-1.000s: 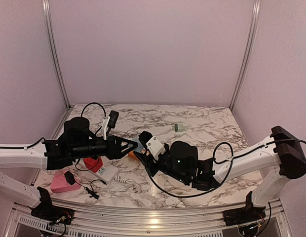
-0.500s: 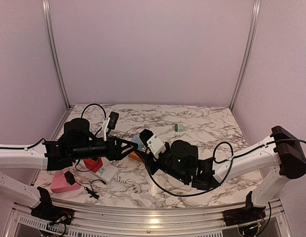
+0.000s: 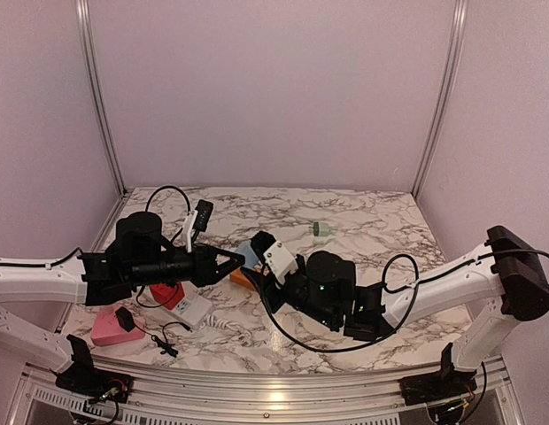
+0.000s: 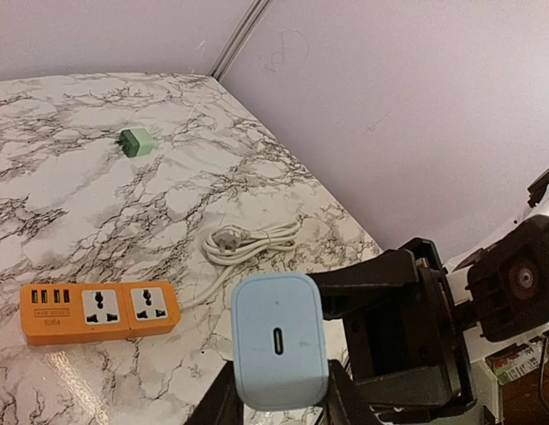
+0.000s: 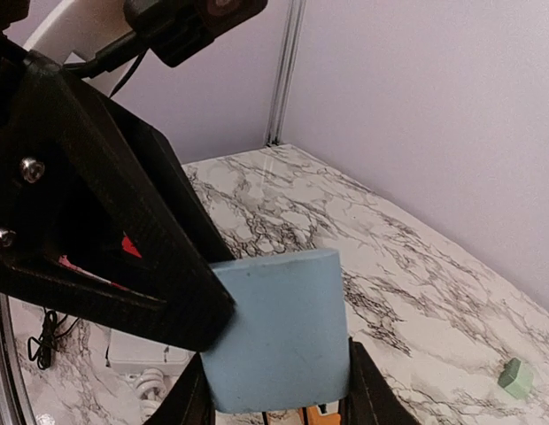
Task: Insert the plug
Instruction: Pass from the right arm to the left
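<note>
The plug is a light blue charger block with a small slot port on its face. It hangs above the table between the two arms. My left gripper is shut on its lower sides. My right gripper is also shut on the same plug, gripping it from the opposite side, and the left gripper's black finger overlaps the plug's left edge there. The orange power strip lies flat on the marble just below and left of the plug, with two sockets and several USB ports. It is mostly hidden under the grippers in the top view.
A small green adapter sits toward the back. A coiled white cable lies near the orange strip. At front left are a white power strip, a red block and a pink box with a black adapter on it.
The left gripper's jaws have closed onto the plug that the right gripper holds. The right arm has barely moved.
</note>
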Robot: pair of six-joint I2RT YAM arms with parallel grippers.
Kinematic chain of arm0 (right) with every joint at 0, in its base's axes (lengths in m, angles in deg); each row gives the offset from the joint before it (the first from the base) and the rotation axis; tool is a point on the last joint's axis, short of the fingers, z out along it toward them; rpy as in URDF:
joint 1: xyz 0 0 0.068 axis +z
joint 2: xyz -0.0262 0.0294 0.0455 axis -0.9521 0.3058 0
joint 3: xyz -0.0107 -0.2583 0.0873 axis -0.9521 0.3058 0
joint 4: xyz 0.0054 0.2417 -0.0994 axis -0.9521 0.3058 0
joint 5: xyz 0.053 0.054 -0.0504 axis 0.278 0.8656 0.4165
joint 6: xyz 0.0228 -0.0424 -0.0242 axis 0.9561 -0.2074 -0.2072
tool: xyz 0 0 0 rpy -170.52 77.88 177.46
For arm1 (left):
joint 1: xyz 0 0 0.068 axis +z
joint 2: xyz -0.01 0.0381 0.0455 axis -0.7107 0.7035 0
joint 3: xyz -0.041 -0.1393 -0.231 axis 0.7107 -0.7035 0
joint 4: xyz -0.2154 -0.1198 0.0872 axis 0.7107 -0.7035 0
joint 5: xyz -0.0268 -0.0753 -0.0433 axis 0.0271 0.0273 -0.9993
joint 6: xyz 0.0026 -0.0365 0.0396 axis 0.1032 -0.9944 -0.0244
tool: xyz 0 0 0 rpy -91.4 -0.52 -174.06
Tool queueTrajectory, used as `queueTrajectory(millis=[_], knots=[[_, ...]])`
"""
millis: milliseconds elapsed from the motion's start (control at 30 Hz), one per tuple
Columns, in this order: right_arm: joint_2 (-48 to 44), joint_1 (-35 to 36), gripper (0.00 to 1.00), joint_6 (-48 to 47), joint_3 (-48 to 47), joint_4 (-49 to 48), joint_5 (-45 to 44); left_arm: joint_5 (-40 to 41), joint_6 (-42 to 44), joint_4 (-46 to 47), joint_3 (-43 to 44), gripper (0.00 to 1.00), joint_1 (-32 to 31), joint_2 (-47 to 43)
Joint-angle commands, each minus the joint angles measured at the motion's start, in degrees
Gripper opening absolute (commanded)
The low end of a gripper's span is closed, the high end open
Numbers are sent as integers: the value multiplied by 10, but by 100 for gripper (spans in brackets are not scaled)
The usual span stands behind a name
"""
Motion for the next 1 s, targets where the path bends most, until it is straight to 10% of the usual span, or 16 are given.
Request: queueTrajectory(millis=[0, 233, 467, 967], knots=[[-7, 3, 35, -4, -16, -22, 7, -12, 1, 24, 5, 22, -3, 8], [-8, 3, 46, -8, -15, -17, 14, -7, 2, 24, 8, 2, -3, 12], [-69, 2, 89, -16, -2, 56, 67, -9, 28, 9, 2, 0, -3, -22], [-246, -16, 99, -70, -64, 395, 223, -43, 127, -126, 36, 0, -4, -52]])
